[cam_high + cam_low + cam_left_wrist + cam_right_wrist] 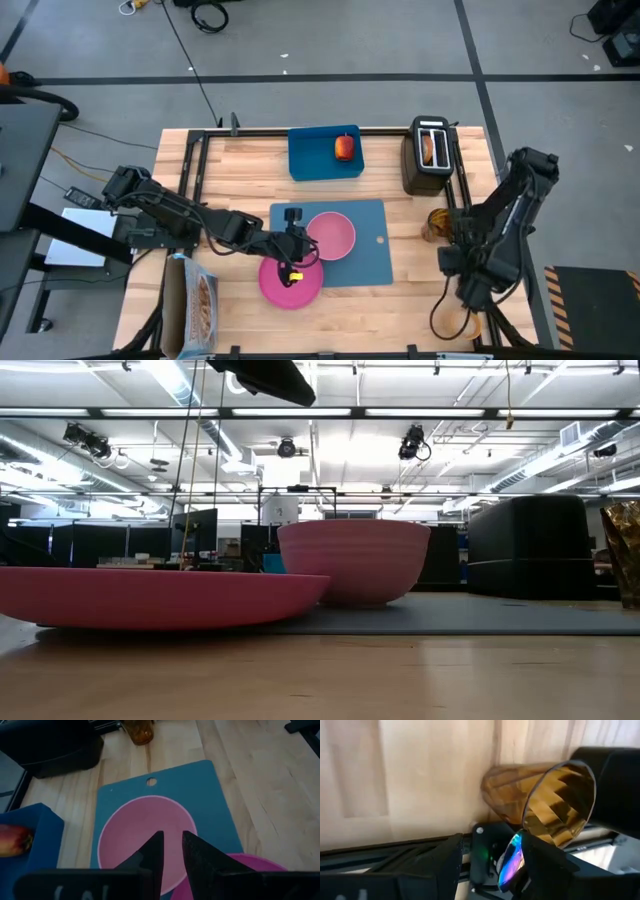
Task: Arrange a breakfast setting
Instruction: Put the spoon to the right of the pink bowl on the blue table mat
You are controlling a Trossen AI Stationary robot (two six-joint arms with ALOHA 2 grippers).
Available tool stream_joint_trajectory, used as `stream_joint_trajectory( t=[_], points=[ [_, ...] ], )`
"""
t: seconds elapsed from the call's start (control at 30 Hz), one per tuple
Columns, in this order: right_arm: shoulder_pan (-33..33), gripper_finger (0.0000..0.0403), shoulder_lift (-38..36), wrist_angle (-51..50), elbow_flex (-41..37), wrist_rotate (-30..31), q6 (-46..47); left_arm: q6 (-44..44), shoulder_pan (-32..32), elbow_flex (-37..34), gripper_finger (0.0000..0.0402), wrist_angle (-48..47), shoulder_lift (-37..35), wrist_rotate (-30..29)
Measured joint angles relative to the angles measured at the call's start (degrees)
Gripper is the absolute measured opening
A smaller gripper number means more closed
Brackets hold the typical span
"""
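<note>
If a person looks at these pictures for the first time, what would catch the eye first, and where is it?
Probably the pink bowl on the slate-blue mat at the table's middle, and the pink plate overlapping the mat's front-left edge. The left tool sits over that plate's rim. Next, the red apple on the brighter blue tray at the far edge, beside the black toaster.

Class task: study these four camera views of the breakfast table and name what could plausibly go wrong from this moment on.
1. The left gripper is over the pink plate, which lies half on the slate-blue mat and half on the wood; dragged, it might catch on the mat's edge.
2. The plate sits right next to the pink bowl, so shifting it could knock the bowl.
3. The right gripper is close to the amber faceted cup and might tip it.
</note>
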Motion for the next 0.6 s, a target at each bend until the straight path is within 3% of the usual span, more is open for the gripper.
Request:
stream_joint_trajectory(
  t=[0.47, 0.6],
  points=[
    [-2.21, 0.0177, -3.83, -0.05, -3.98, -5.86, -1.06, -0.56, 0.00, 0.00, 0.0078, 0.34, 0.02, 0.00],
    [-4.30, 0.0171, -6.53, -0.06, -3.98, -4.00, -3.32, -0.66, -0.02, 0.00, 0.0078, 0.34, 0.02, 0.00]
  ],
)
